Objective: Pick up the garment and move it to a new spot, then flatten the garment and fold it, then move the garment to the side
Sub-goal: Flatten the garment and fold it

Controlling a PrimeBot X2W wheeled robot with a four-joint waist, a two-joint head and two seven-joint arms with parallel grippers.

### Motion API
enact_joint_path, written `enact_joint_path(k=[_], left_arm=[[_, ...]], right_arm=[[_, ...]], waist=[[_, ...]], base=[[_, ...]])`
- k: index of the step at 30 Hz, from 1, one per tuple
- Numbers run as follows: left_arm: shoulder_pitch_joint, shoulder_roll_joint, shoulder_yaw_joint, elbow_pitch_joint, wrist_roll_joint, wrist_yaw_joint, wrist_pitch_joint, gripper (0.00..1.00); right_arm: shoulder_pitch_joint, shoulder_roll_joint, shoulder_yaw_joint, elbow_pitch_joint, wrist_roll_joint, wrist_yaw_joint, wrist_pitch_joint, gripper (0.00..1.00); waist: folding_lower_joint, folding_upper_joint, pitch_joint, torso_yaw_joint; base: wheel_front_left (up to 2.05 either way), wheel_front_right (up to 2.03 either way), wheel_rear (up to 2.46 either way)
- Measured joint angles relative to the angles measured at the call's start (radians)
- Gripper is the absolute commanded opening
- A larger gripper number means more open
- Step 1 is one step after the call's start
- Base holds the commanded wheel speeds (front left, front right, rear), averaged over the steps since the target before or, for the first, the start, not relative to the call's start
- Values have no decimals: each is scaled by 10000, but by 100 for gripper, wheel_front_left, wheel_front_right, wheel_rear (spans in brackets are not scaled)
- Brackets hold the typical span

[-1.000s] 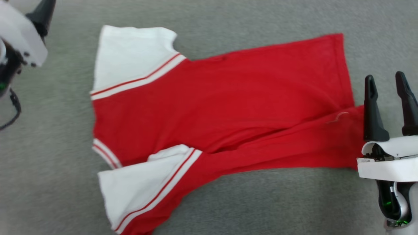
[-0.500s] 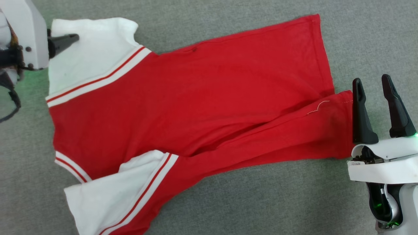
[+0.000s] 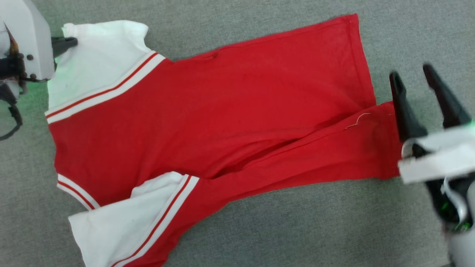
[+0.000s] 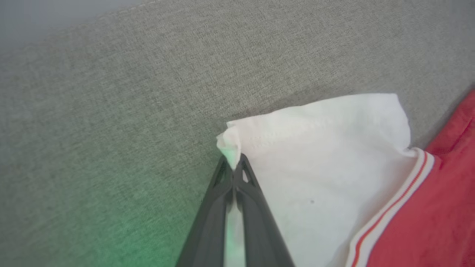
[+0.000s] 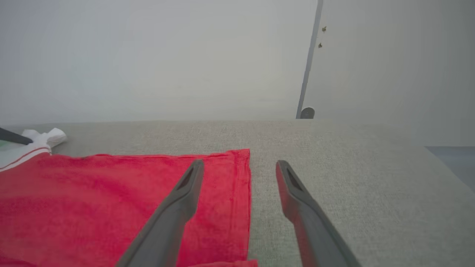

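The garment (image 3: 207, 115) lies spread on the grey surface, its red body running left to right and its white sleeves at the left. My left gripper (image 3: 68, 42) is shut on the corner of the far white sleeve (image 3: 104, 55). The left wrist view shows the dark fingers (image 4: 219, 207) pressed together, with a tuft of white cloth (image 4: 228, 146) pinched at the left gripper (image 4: 234, 163) tips. My right gripper (image 3: 410, 74) stands open just past the garment's hem at the right. In the right wrist view the right gripper (image 5: 240, 163) hovers over the hem of the garment (image 5: 92, 204).
The grey fabric surface (image 3: 297, 230) extends on all sides of the garment. In the right wrist view its far edge (image 5: 259, 121) meets a pale wall, where a small grey round part (image 5: 307, 112) sits below a vertical seam. The surface drops off at the right (image 5: 441, 159).
My left gripper has closed on the white sleeve corner. My right gripper has moved up the view and tilted left, still open. The head camera shifted early on.
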Motion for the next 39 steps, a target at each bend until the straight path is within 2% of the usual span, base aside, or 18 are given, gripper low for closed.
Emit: enact_joint_path(k=[3, 5, 10, 15, 19, 27, 28, 29, 30, 31, 39], left_arm=[[-4, -69, -111, -82, -134, 0, -54, 0], [-12, -138, -188, -171, -238, 0, -150, 0], [-182, -408, -428, -322, -397, 0, -303, 0], [-436, -652, -623, -422, -564, 0, -418, 0], [-626, -744, -765, -489, -717, 0, -493, 0], [-862, -840, -1022, -648, -1049, -25, -704, 0], [-881, -846, -1053, -662, -1097, -25, -738, 0], [-886, -848, -1078, -681, -1129, -25, -767, 0], [-889, -855, -1099, -692, -1179, -25, -805, 0], [-892, -859, -1114, -721, -1231, -25, -871, 0], [-724, -1060, -1338, -976, -1450, -23, -1843, 0]], right_arm=[[-1176, -717, 422, 247, 71, 2, 1459, 100], [-1970, -1091, 719, 734, 399, -2, 2819, 100], [-4049, -1547, 1206, 1852, 1923, 2, 5150, 100], [-5300, -1944, 1781, 3020, 2690, 2, 7139, 100], [-5940, -2249, 2155, 3749, 2842, 2, 8096, 100], [-6659, -2366, 2472, 5051, 2681, 2, 8519, 100], [-6743, -2362, 2485, 5147, 2688, 2, 8516, 95], [-6805, -2359, 2543, 5235, 2742, 2, 8541, 36], [-6848, -2368, 2608, 5258, 2842, 0, 8583, 6], [-6870, -2391, 2621, 5273, 2938, -2, 8564, 0], [-6894, -2608, 2865, 5419, 3170, 2, 7647, 0]], waist=[[0, 0, -10, 80], [0, 0, -3, 164], [0, 0, 72, 467], [0, 0, 220, 824], [0, 0, 366, 1043], [0, 0, 585, 1337], [0, 0, 600, 1365], [0, 0, 615, 1389], [0, 0, 624, 1413], [0, 0, 629, 1438], [0, 0, 299, 1609]], base=[[0, 0, 0], [0, 0, 0], [0, 0, 0], [0, 0, 0], [0, 0, 0], [0, 0, 0], [0, 0, 0], [0, 0, 0], [0, 0, 0], [0, 0, 0], [0, 0, 0]])
